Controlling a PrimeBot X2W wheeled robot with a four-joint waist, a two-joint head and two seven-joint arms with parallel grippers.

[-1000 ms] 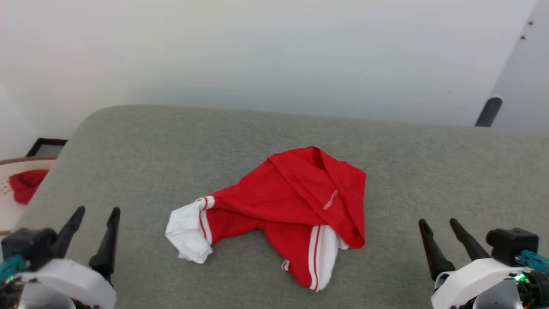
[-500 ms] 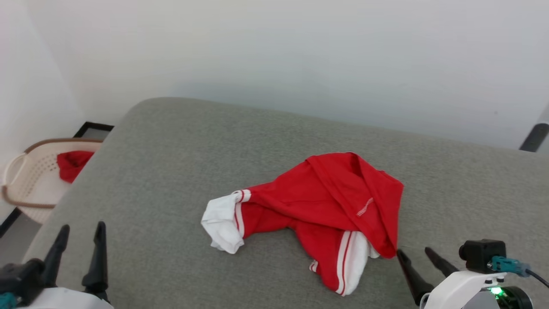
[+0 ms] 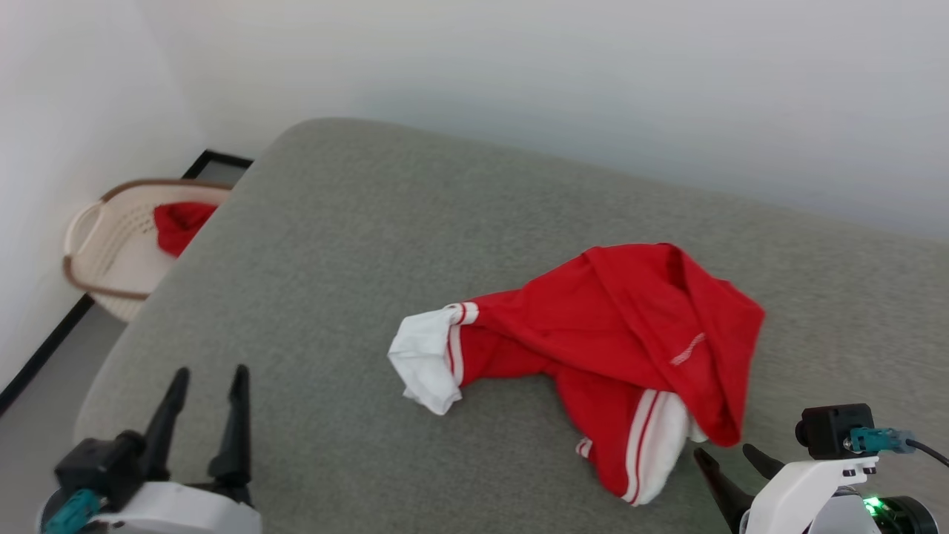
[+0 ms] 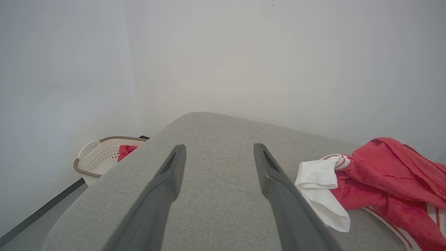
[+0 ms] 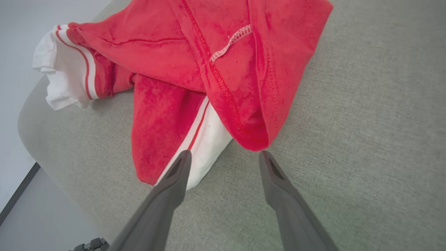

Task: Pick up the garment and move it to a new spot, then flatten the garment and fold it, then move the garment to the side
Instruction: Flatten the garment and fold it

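The garment [image 3: 615, 348], a red T-shirt with white sleeves and striped seams, lies crumpled on the grey padded surface [image 3: 356, 245]. One white sleeve [image 3: 426, 360] sticks out to its left. My right gripper [image 3: 725, 460] stands open at the lower right, its tips just short of the garment's [image 5: 223, 69] near hem and the other white sleeve [image 5: 205, 146]. My left gripper [image 3: 210, 374] is open at the lower left, over bare surface, well left of the garment [image 4: 386, 181].
A cream perforated basket [image 3: 111, 245] holding a small red cloth [image 3: 178, 222] stands on the floor off the surface's far left corner. White walls close the back and left. The surface's left edge curves down to grey floor [image 3: 44, 415].
The head camera has turned left, so the whole scene shifts right and the basket comes into fuller view. The right gripper's tips now sit closer to the garment's near hem. Both grippers stay open.
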